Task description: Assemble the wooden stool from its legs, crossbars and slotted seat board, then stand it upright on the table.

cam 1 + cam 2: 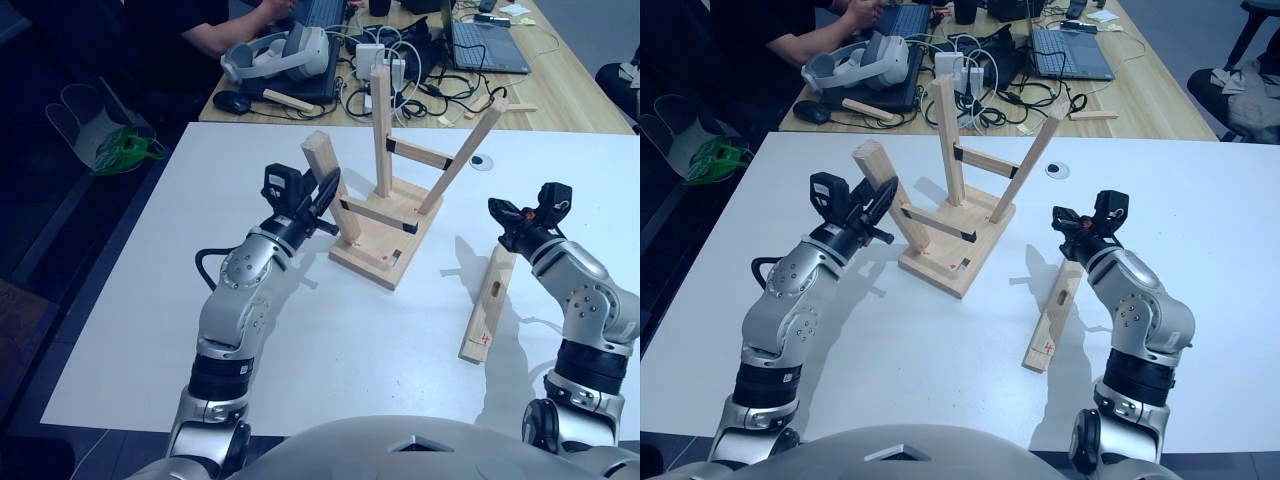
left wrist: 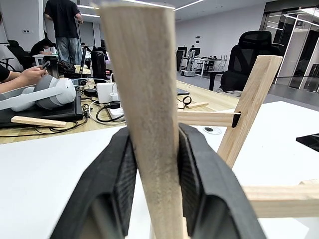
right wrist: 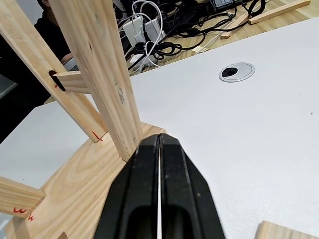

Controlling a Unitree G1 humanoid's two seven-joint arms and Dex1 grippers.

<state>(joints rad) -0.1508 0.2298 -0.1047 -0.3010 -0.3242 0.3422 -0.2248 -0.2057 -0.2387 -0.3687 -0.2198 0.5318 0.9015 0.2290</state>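
left eye view shows left tool point(image 1: 327, 207) clamped on mounted leg point(image 1: 322, 155), right tool point(image 1: 505, 215) closed empty; loose leg point(image 1: 488, 305), lower right, likely needs grasping next.

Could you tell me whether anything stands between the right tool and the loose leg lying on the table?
Nothing visible does. The right tool, shut and empty, is close by the far end of the loose leg, with only bare white table around them; the half-built stool stands off to their left.
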